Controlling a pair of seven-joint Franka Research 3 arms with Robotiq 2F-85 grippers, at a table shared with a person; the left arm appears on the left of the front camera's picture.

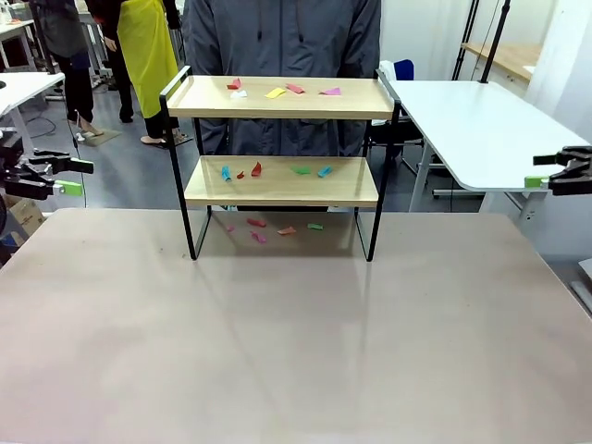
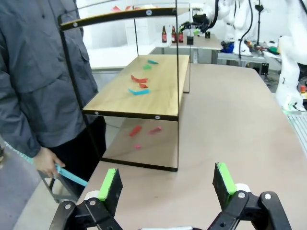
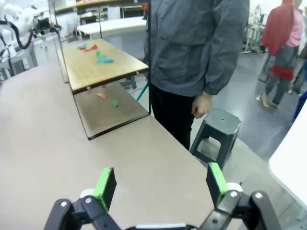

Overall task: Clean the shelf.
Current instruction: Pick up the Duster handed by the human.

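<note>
I see the two-tier light-wood shelf (image 1: pixel 282 109) in its black metal frame at 12 o'clock on the beige tabletop (image 1: pixel 277 351) — left pincer (image 1: pixel 74 177) at 9, right pincer (image 1: pixel 538 171) at 3, both gaping wide, empty.

The shelf (image 1: pixel 342 191) has 2 boards of light wood with a smooth, faintly sheened face. Its frame is thin black metal, matt. The scraps (image 1: pixel 276 92) on the boards look like coloured paper, flat and dull. The table (image 1: pixel 277 342) under it has a smooth beige top, glossy enough to mirror the frame's legs. The person's jacket (image 1: pixel 277 37) is grey matt cloth. The left gripper (image 2: pixel 168 182) and right gripper (image 3: pixel 160 179) are matt black, plastic or metal I cannot tell, with bright green pads (image 2: pixel 109 184). The stool (image 3: pixel 216 127) looks like dark grey plastic.
</note>
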